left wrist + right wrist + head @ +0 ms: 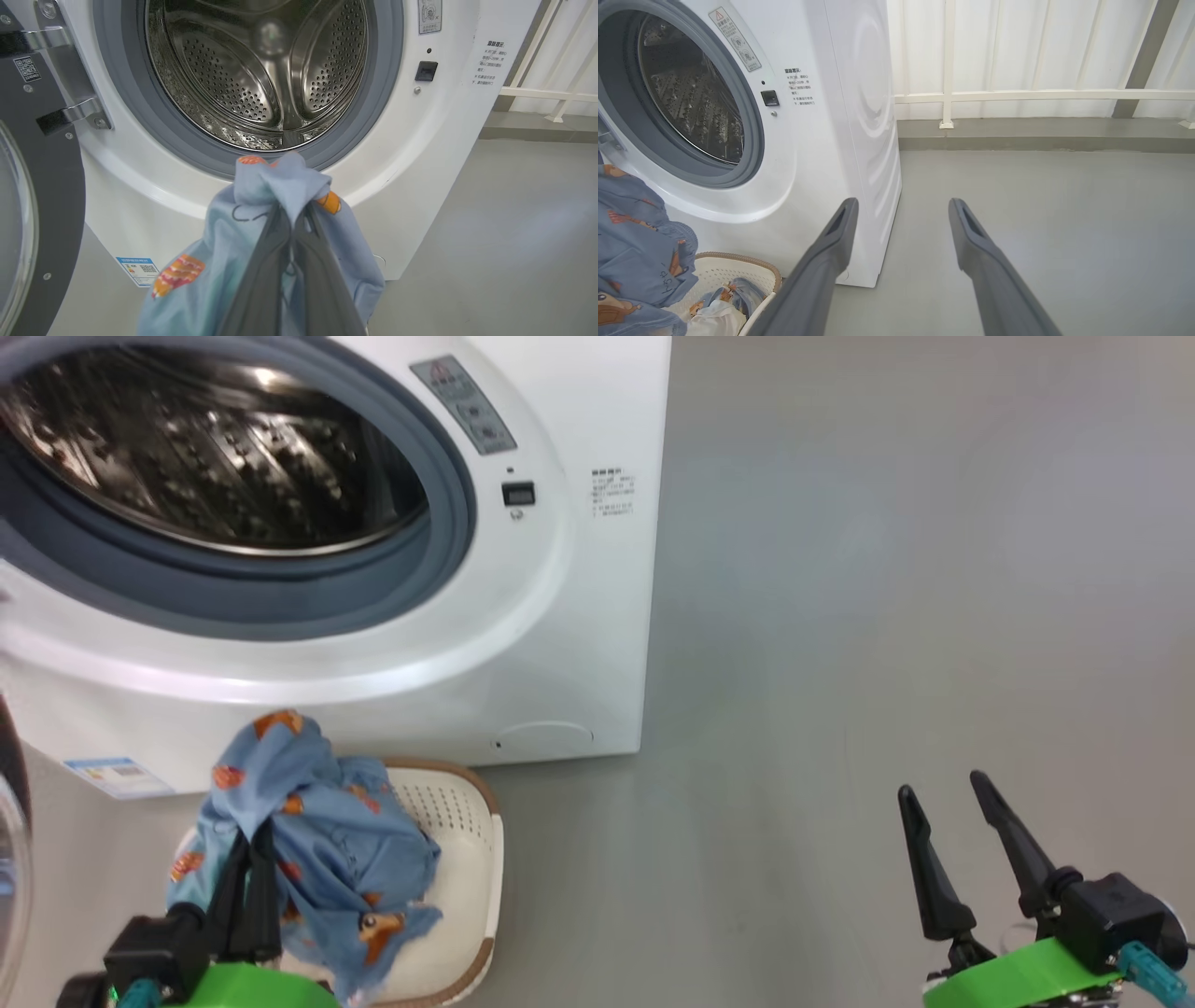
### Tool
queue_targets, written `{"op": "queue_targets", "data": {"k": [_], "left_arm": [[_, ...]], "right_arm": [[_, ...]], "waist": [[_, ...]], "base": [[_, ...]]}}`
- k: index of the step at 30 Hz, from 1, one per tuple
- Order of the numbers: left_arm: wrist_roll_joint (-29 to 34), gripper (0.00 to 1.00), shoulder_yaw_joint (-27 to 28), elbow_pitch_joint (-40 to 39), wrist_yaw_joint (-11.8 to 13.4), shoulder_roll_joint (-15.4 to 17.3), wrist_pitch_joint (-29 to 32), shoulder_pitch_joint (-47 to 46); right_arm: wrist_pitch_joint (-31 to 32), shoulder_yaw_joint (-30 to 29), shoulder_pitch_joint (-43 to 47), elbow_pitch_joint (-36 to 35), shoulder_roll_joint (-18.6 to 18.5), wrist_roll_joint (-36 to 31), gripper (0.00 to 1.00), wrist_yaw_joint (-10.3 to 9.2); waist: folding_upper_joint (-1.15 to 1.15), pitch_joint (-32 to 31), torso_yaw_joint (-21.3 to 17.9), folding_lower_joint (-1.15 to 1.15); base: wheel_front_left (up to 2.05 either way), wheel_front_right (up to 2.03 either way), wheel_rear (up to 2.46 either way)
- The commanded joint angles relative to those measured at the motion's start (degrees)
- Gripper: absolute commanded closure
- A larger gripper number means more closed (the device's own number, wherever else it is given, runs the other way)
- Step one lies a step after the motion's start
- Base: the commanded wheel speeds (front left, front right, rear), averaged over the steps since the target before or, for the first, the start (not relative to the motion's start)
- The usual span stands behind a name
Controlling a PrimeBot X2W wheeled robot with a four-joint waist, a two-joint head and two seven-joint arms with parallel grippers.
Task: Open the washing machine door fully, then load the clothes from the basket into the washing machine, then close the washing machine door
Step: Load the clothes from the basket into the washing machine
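The left tool (294, 217) is clenched on a light-blue printed garment (275, 186), fingertips buried in its folds. The cloth hangs over the basket (462, 821), hiding much of it, below the washing machine's (579, 616) open mouth. More clothes (724, 303) lie in the basket. The right tool (941, 785) stands released and empty above the floor (840, 616). The door (51, 186), cut off at left, is swung open.
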Motion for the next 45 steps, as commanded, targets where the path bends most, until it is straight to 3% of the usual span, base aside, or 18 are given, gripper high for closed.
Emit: {"op": "queue_targets", "data": {"k": [1, 23, 45], "left_arm": [[0.47, 1.00, 1.54, -2.14, 0.17, 1.04, 0.22, -0.01], [-0.82, 1.00, 0.09, -8.24, 0.66, 1.71, 3.51, 6.81], [-2.12, 1.00, -0.60, -7.83, 1.40, 2.00, 3.36, 6.57]], "right_arm": [[0.08, 1.60, 0.27, -1.32, -0.03, -0.61, 0.00, 0.35], [1.49, 1.86, 5.44, -3.02, 1.70, -0.71, 0.00, 0.35], [1.75, 2.09, 5.24, -3.75, 1.99, -1.03, 0.00, 0.35]], "waist": [[0.00, -2.35, 0.29, 0.00], [0.00, -7.48, 1.11, 0.00], [0.00, -6.79, 1.12, 0.00]], "base": [[0.00, 0.00, 0.00], [0.00, 0.00, 0.00], [0.00, 0.00, 0.00]]}}
